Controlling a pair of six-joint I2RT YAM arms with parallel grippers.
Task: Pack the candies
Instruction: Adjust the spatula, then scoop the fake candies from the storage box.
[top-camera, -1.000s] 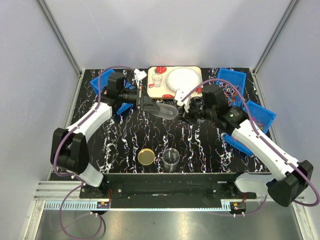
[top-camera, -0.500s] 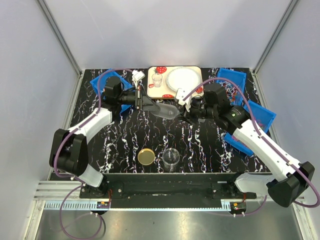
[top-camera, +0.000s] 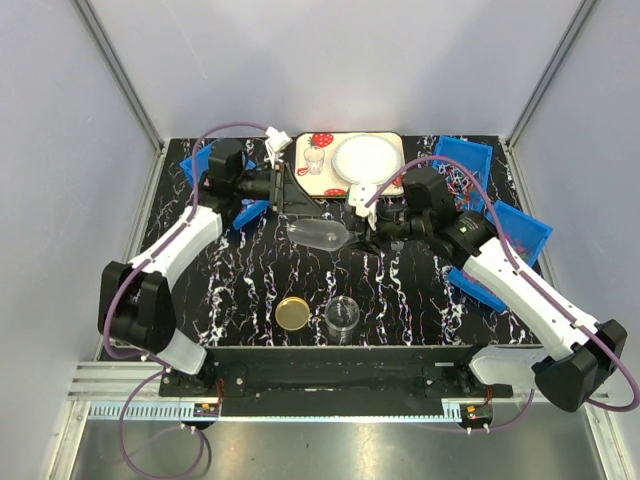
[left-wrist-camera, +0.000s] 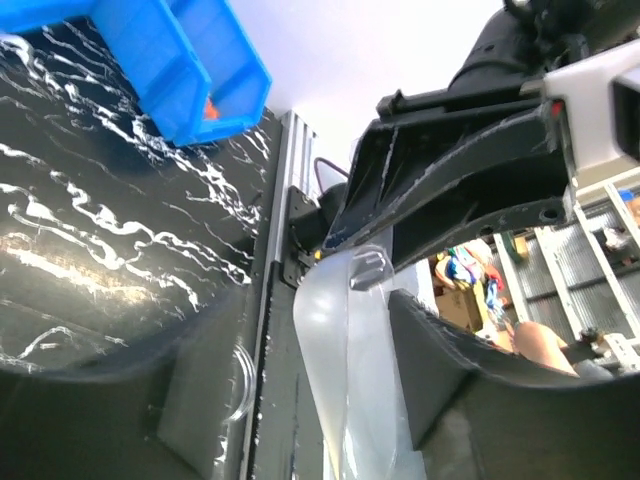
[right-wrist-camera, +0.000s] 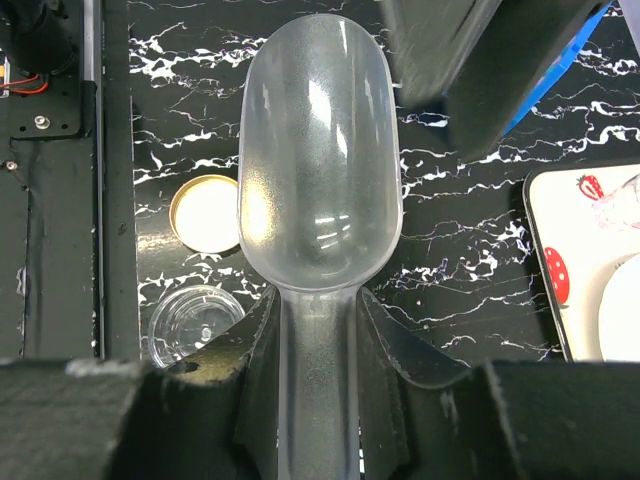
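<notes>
Scooping step: right jaws pinch empty scoop (right-wrist-camera: 318, 150) by its handle, left jaws spread. Next, likely: left jaws pick up blue bin, 10 o'clock.

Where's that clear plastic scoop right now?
In the top view the scoop is mid-table, gripped by the right end effector, just nearer than the strawberry tray.

Black counter (top-camera: 400, 290) veined with white marbling; bright blue bins (top-camera: 470, 152); a clear, colourless scoop (top-camera: 318, 235) and jar (top-camera: 342, 314); a gold lid (top-camera: 293, 313); a white plate (top-camera: 365, 158); a cream tray (top-camera: 330, 174) printed with red strawberries.
</notes>
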